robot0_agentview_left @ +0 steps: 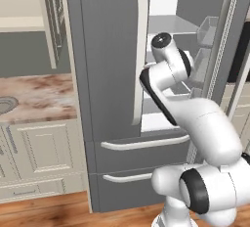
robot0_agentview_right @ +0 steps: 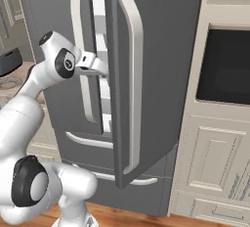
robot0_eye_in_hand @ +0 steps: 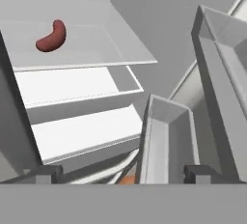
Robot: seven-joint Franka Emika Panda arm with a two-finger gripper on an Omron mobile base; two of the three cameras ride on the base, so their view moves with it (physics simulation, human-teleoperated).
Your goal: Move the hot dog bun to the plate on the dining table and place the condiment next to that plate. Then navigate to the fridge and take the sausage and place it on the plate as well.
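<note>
The fridge (robot0_agentview_left: 107, 74) stands with its right door (robot0_agentview_right: 161, 50) swung open, and my arm reaches into the gap. In the hand view the sausage (robot0_eye_in_hand: 51, 37), small, curved and dark red, lies alone on a glass shelf (robot0_eye_in_hand: 101, 49) at the upper left. My gripper (robot0_eye_in_hand: 123, 174) is open, its fingertips (robot0_eye_in_hand: 48, 172) wide apart with nothing between them. It is well short of the sausage and higher than that shelf. The hot dog bun, plate, condiment and dining table are out of view.
Grey door bins (robot0_eye_in_hand: 166, 141) stand close in front of the hand, with a taller one (robot0_eye_in_hand: 222, 73) beside them. White lower shelves (robot0_eye_in_hand: 72, 88) lie under the glass one. A marbled counter (robot0_agentview_left: 39, 96) is left of the fridge and a wall oven (robot0_agentview_right: 227, 67) right.
</note>
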